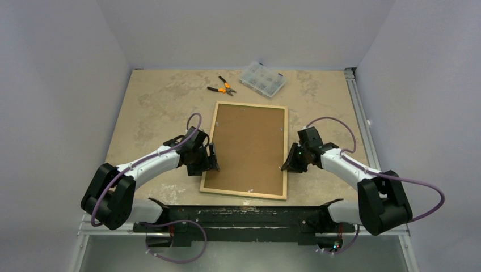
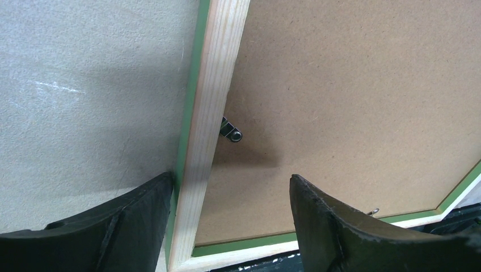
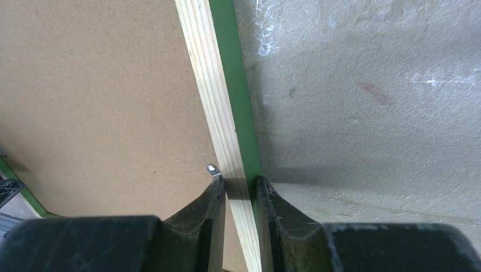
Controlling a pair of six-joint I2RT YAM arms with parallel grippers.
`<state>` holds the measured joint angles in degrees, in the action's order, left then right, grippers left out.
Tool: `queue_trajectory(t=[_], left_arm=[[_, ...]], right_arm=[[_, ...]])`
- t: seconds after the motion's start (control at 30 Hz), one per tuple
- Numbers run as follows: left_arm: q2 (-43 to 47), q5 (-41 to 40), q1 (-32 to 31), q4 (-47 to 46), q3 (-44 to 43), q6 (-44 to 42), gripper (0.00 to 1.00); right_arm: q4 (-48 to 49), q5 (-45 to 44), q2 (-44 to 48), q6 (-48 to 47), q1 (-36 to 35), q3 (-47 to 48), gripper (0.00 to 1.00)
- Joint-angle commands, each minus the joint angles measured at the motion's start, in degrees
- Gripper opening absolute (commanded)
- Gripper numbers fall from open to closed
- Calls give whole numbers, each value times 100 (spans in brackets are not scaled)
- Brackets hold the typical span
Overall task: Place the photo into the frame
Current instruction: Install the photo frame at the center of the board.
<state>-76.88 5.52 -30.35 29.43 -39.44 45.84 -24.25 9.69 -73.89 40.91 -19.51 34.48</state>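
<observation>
So the frame point(image 1: 244, 193) is lying back-side up in the middle of the table point(image 1: 153, 107), long edge running away from the arms. The brown backing sheet point(image 1: 249, 147) sits inside the pale wood rails. The overhead view shows the big picture: left gripper point(image 1: 212, 157) at the frame's left rail, right gripper point(image 1: 286, 166) at its right rail, roughly across from each other toward the near end. Orange-handled pliers point(image 1: 222, 86) and a clear compartment box point(image 1: 262, 79) sit at the far end of the table, well apart from the frame.

From up top you can't really tell what either set of jaws is doing, though. The wrist cams sort that out.

In the left wrist view the jaws are spread wide, straddling the rail. The outer finger point(image 2: 102, 232) is on the table side, just beside the green edge, and the other one hangs over the backing, well clear of the wood. So that one's released, not gripping anything. You also get a little metal retaining tab point(image 2: 231, 134) poking out from the rail onto the backing, which is just a speck overhead.

The right wrist view is the opposite. Its fingers point(image 3: 198, 221) are pinched tight on the wood rail, one on the backing side and one on the green outer side. Another small metal tab point(image 3: 213, 169) sits right at the inner fingertip.
</observation>
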Motion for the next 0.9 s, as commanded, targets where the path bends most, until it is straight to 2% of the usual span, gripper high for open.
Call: queue_trajectory(t=[0.0, 0.3, 0.37, 0.47, 0.6, 0.7, 0.87], left_arm=[[-92, -34, 22, -75, 16, -86, 73], [-97, 0, 28, -95, 2, -67, 73], [-107, 22, 27, -109, 7, -67, 73], [-130, 28, 29, -114, 7, -65, 73], [-140, 37, 24, -109, 0, -68, 72], [-145, 45, 25, -96, -17, -84, 72], [-153, 44, 21, -74, -37, -108, 72]], right_arm=[[-120, -716, -260, -148, -161, 214, 8], [-594, -1396, -345, -399, -634, 498, 11], [-623, -1370, -312, -429, -652, 528, 17], [-610, -1229, -101, -413, -660, 550, 34], [-645, -1105, 231, -373, -660, 649, 47], [-645, -1005, 267, -373, -659, 728, 49], [-590, -982, -115, -412, -706, 793, 49]])
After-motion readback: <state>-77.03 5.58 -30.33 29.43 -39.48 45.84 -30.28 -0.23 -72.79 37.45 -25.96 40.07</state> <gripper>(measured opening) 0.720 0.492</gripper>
